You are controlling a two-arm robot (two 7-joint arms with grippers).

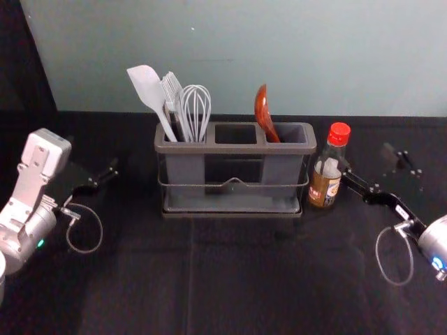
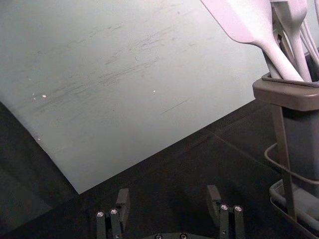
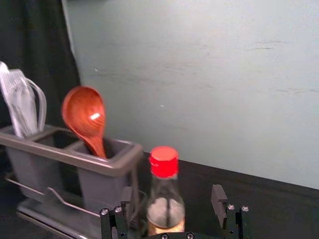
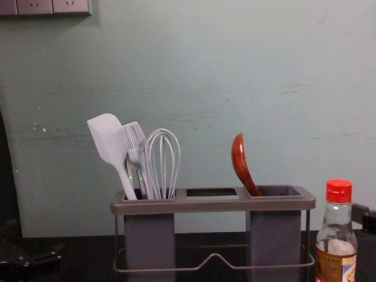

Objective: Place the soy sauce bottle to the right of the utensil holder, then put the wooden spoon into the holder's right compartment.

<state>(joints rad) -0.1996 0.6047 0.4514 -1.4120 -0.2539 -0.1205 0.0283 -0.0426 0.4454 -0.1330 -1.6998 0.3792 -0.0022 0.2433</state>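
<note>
My right gripper (image 1: 368, 165) is open at the right side of the soy sauce bottle (image 1: 328, 171). In the right wrist view, the red-capped bottle (image 3: 167, 199) stands in line with the gap of this gripper (image 3: 173, 193), not clamped. The bottle is upright, just right of the grey utensil holder (image 1: 234, 204). The reddish wooden spoon (image 4: 242, 165) leans bowl-up in the holder's right compartment (image 4: 276, 235), its lower handle hidden. My left gripper (image 1: 96, 178) is left of the holder; in the left wrist view this gripper (image 2: 168, 199) is open with nothing between its fingers.
A white spatula (image 4: 107, 147), a fork (image 4: 136, 144) and a whisk (image 4: 163, 158) stand in the holder's left compartment. The holder's middle section (image 1: 235, 134) holds no utensil. Behind the black-covered table (image 1: 230, 279) rises a pale wall.
</note>
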